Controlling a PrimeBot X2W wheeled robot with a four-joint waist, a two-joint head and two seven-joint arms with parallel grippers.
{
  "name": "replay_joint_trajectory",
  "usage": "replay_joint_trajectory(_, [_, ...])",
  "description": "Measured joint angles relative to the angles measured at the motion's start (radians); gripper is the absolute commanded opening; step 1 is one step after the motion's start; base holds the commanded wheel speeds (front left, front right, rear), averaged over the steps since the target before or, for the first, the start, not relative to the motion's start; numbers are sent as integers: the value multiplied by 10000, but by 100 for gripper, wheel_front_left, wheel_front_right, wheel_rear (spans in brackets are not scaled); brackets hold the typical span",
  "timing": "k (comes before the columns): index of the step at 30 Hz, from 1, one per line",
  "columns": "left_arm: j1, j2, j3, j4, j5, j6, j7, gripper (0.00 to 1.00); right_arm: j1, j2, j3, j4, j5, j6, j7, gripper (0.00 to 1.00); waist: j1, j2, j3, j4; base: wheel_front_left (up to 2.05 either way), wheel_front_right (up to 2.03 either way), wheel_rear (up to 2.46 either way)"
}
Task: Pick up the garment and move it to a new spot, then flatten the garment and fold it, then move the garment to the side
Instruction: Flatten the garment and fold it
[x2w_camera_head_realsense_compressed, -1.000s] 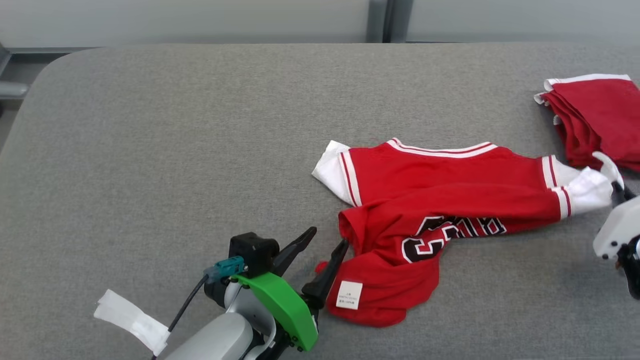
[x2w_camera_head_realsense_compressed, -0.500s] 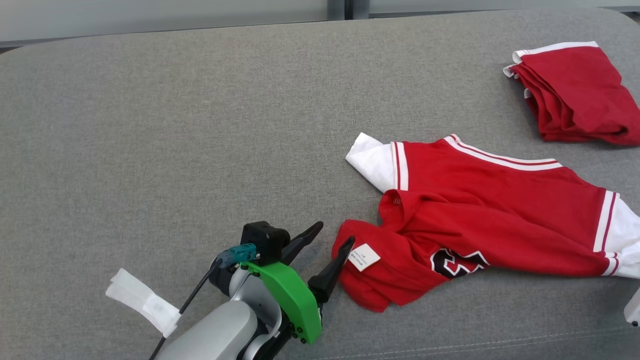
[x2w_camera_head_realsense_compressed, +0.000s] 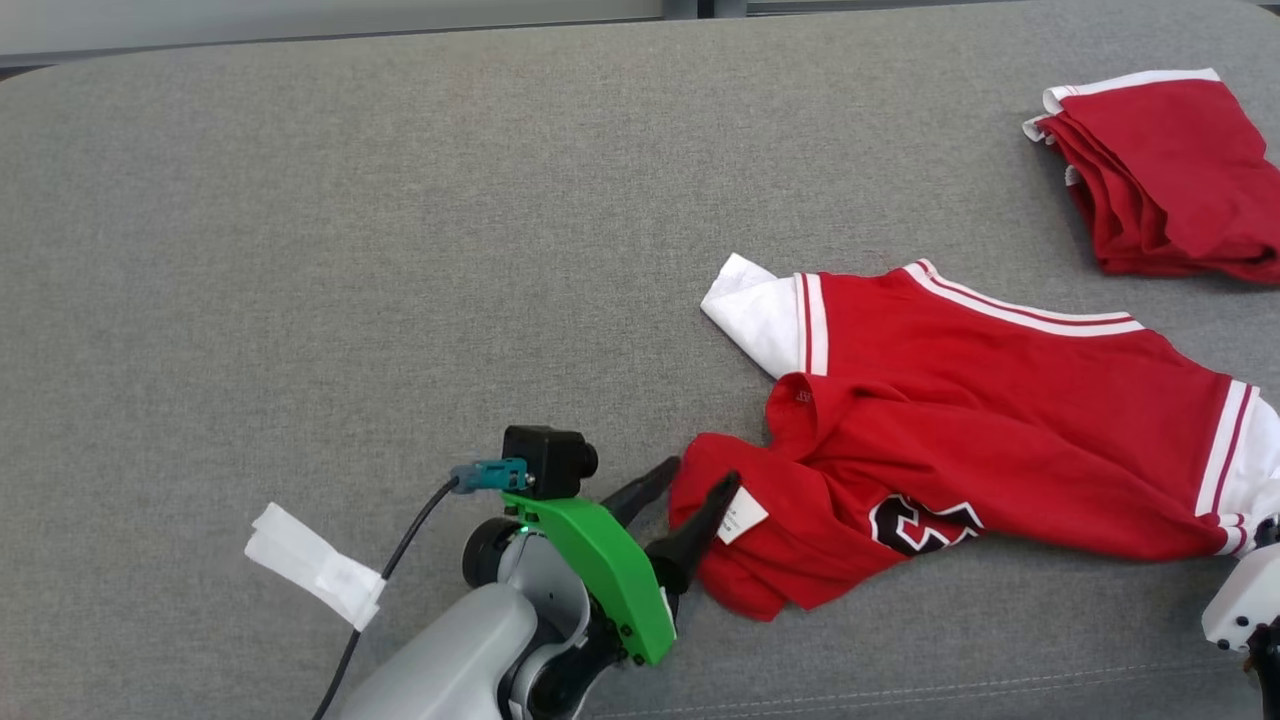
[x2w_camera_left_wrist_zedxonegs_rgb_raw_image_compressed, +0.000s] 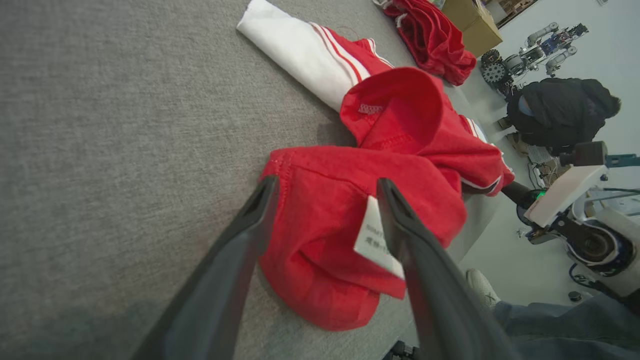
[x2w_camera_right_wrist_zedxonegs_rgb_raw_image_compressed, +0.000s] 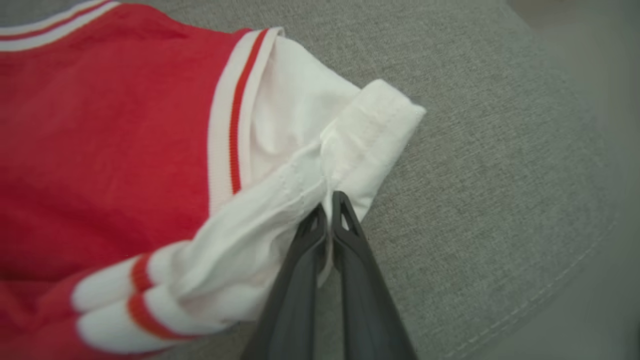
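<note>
The garment (x2w_camera_head_realsense_compressed: 980, 430) is a red jersey with white sleeves, lying crumpled on the grey table (x2w_camera_head_realsense_compressed: 400, 250) right of centre. My left gripper (x2w_camera_head_realsense_compressed: 705, 472) is open, and its two fingers straddle the jersey's bunched red hem beside a white label (x2w_camera_head_realsense_compressed: 742, 516). In the left wrist view the hem (x2w_camera_left_wrist_zedxonegs_rgb_raw_image_compressed: 320, 215) lies between the open left gripper (x2w_camera_left_wrist_zedxonegs_rgb_raw_image_compressed: 324, 187) fingers. My right gripper (x2w_camera_right_wrist_zedxonegs_rgb_raw_image_compressed: 330, 206) is shut on the white sleeve cuff (x2w_camera_right_wrist_zedxonegs_rgb_raw_image_compressed: 365, 135) at the jersey's right end. Its pale body (x2w_camera_head_realsense_compressed: 1240, 600) shows at the lower right of the head view.
A second red garment (x2w_camera_head_realsense_compressed: 1170, 170) lies folded at the table's far right. A strip of white tape (x2w_camera_head_realsense_compressed: 315, 565) hangs on the left arm's cable. The table's front seam (x2w_camera_head_realsense_compressed: 900, 690) runs close below the jersey. A person (x2w_camera_left_wrist_zedxonegs_rgb_raw_image_compressed: 560, 110) crouches beyond the table.
The head camera has shifted. The jersey has been drawn out to the right. My left gripper has moved forward, so its open fingers now straddle the hem.
</note>
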Motion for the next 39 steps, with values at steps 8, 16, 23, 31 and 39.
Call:
replay_joint_trajectory(8, [19,-155,-171,309,-1016,-221,1101,100,-11,81,13,-36,-50,0,-84,0,1,0,66,-16,0,0,0])
replay_joint_trajectory(16, [-9,-115,-230,570,-1003,-399,1267,0,-13,132,-15,-88,-128,-10,-84,0,0,0,139,-39,0,0,0])
replay_joint_trajectory(23, [-273,-115,-138,443,-884,-575,1147,0,-78,284,-75,-253,-130,-13,-90,0,1,0,188,-2,0,0,0])
replay_joint_trajectory(31, [-1226,270,825,-403,-775,-755,491,0,-348,336,-207,-907,-13,0,-265,0,0,0,112,308,0,0,0])
replay_joint_trajectory(39, [-3083,1837,2136,-734,94,-779,73,0,-2724,671,493,-2865,244,738,-307,0,1,0,74,460,0,0,0])
